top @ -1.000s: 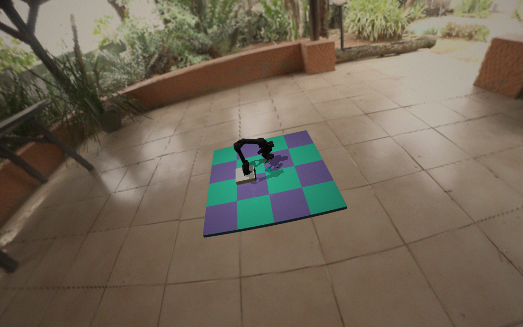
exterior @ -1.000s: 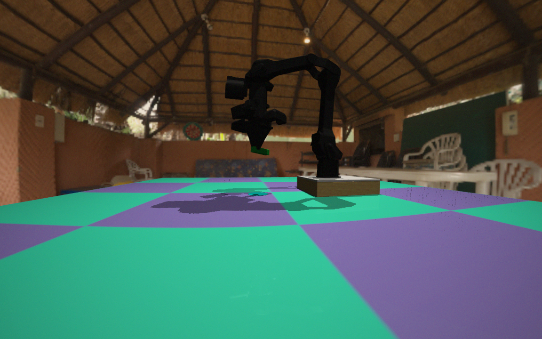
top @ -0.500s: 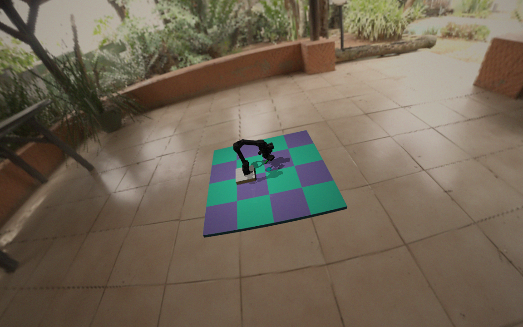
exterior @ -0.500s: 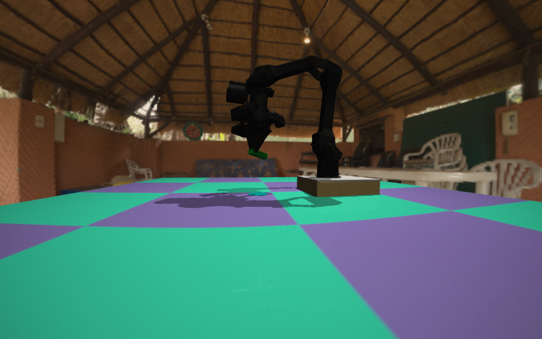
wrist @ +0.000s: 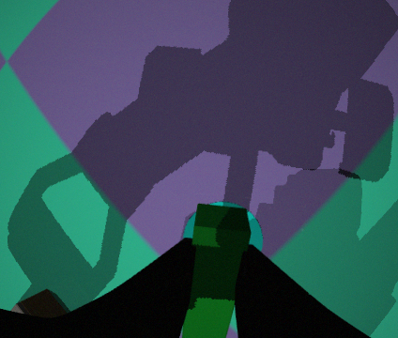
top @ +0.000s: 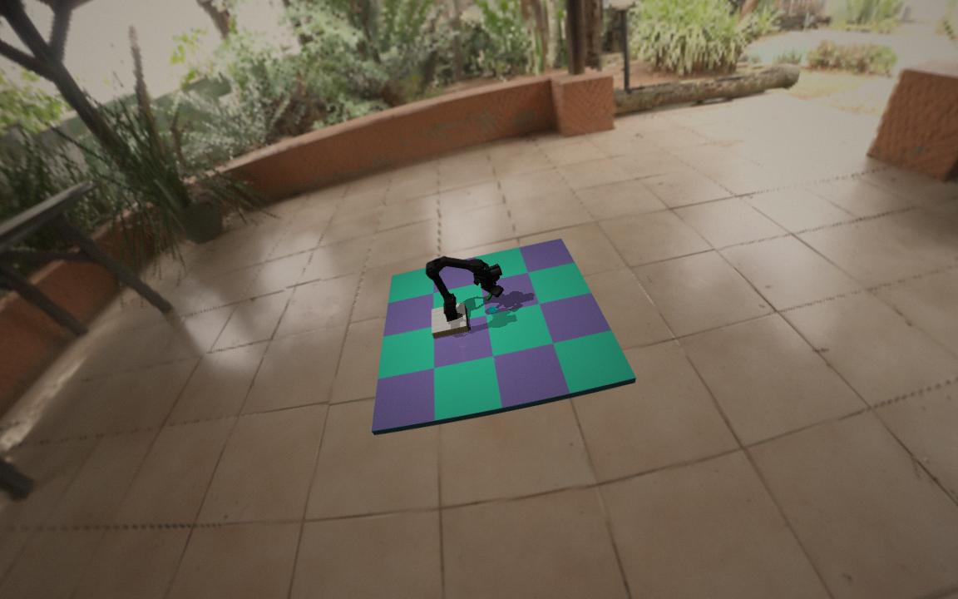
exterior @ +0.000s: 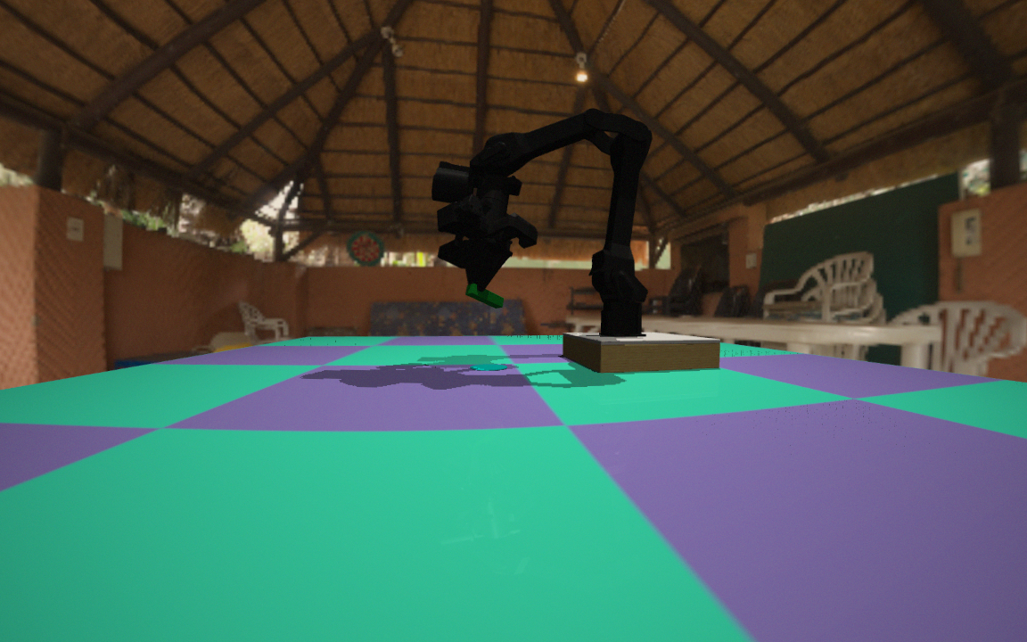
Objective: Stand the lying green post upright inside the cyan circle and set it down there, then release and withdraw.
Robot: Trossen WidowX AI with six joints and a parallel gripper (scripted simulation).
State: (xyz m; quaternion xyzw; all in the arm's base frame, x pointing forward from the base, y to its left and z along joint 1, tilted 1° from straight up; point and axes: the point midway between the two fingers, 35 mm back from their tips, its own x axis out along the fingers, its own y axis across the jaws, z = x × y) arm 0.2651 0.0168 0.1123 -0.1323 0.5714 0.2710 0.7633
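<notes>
"Currently, where is the green post (top: 490, 297) (exterior: 486, 297) (wrist: 215, 277)?" asks the listener.

"Held in the air above the checkered surface (top: 467, 387) (exterior: 301, 495) (wrist: 82, 28), apart from it," says the describer. "In the wrist view, one end overlaps the cyan circle (top: 492, 309) (exterior: 490, 366) (wrist: 256, 230)."

"Which way does it point?"

"Its long axis is tilted, closer to level than upright. In the exterior view it slopes down to the right, towards the base block (top: 439, 329) (exterior: 704, 357) (wrist: 41, 302), its left end higher. In the wrist view it runs from the circle to the bottom edge."

"And the fingers (top: 495, 291) (exterior: 482, 283)?"

"Closed on the post, one dark finger on either side."

"How is the black arm (top: 460, 262) (exterior: 549, 139) posed?"

"It rises from the block, bends at a high elbow, reaches out to the left in the exterior view, then drops at the wrist, fingers aimed mostly downward."
</notes>
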